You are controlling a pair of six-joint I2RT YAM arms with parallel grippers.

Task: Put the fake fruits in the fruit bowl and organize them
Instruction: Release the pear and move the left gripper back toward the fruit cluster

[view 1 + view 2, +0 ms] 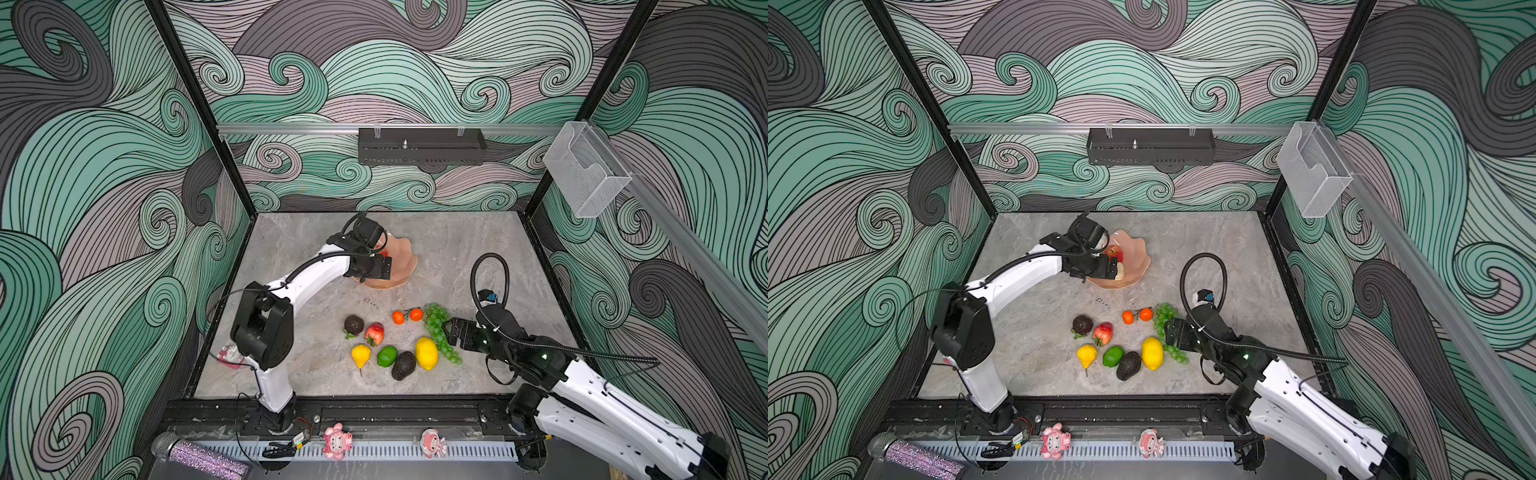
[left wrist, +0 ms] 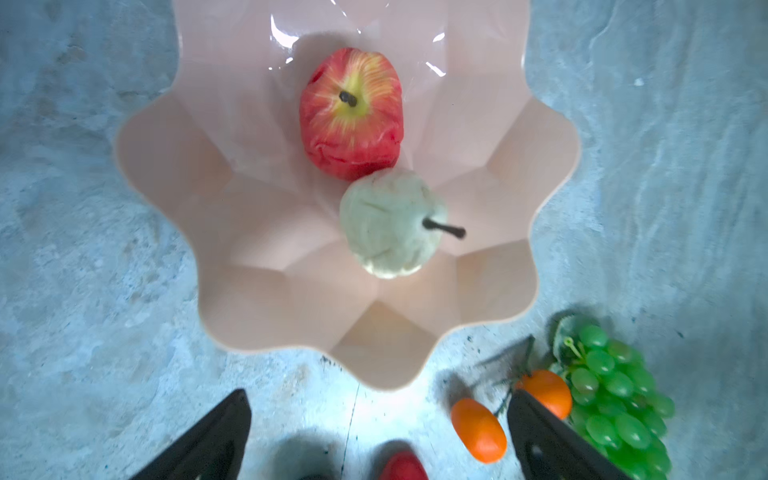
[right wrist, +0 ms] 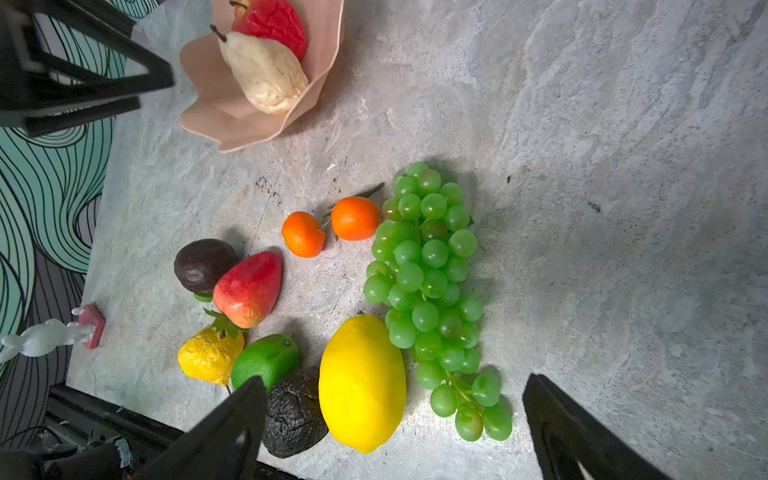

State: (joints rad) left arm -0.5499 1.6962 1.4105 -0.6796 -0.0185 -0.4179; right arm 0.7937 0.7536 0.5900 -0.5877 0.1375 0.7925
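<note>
The peach-pink fruit bowl (image 1: pixel 404 258) (image 2: pixel 166 166) stands at the middle back of the table. In it lie a red apple (image 2: pixel 351 114) and a pale pear (image 2: pixel 392 224), touching each other. My left gripper (image 1: pixel 376 266) (image 2: pixel 378 399) hangs over the bowl, open and empty. Nearer the front lie a dark round fruit (image 1: pixel 353 324), strawberry (image 1: pixel 374 333), two oranges (image 1: pixel 398 317), green grapes (image 1: pixel 436 320), lemon (image 1: pixel 427 353), lime (image 1: pixel 387 356), avocado (image 1: pixel 403 365) and yellow pear (image 1: pixel 361 355). My right gripper (image 1: pixel 451 328) (image 3: pixel 397 380) hovers open above the lemon (image 3: pixel 361 382) and grapes (image 3: pixel 428 270), holding nothing.
A small white figure on a red base (image 3: pixel 41 338) stands at the table's front left, behind the left arm. Two pink figurines (image 1: pixel 337 441) and a glittery microphone (image 1: pixel 199 457) sit on the front rail. A clear box (image 1: pixel 586 170) and a black tray (image 1: pixel 422 145) hang on the walls.
</note>
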